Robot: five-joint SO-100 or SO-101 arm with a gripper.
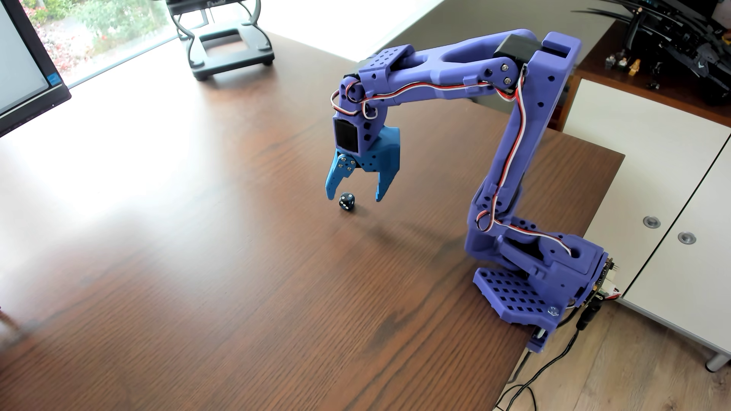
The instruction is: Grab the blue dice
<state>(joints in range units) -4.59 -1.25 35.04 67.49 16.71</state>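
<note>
Your gripper (354,198) hangs claw-down over the middle of the table (197,257), jaws spread wide and holding nothing. The dice (347,201) sits on the wood between the two fingertips, nearer the left one, touching neither as far as you can see. Your arm (510,166) reaches in from its base at the table's right edge. A monitor (23,67) stands far left.

Home office: wooden desk (197,257), monitor (23,67), white cabinet (648,166).
</note>
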